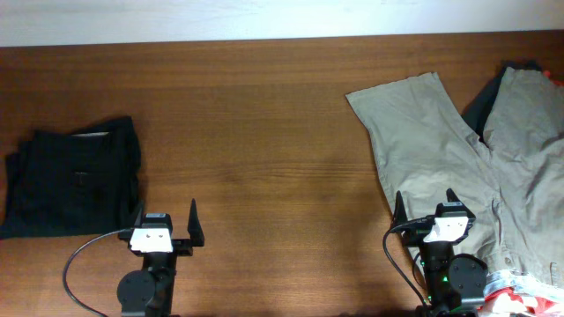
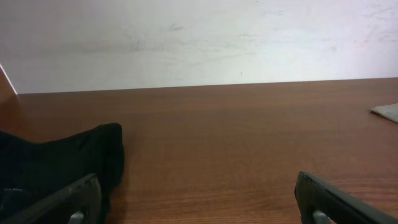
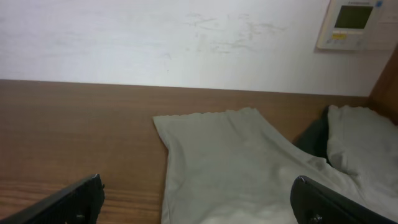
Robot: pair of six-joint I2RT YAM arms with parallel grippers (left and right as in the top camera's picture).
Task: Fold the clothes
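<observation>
Beneath and ahead of right hand (image 1: 424, 204): khaki trousers (image 1: 423, 132), spread, ungrasped.

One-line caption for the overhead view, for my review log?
Khaki-beige cotton trousers lie spread at the brown wooden table's right, folded black garment at left; left tool and right tool open, empty.

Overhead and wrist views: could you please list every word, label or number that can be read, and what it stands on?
Nothing is legible.
Wall panel: display and markings, too blurred to read.
Red and white item at the lower right corner: too small to tell.
Khaki trousers, black garment: no lettering visible.
</observation>
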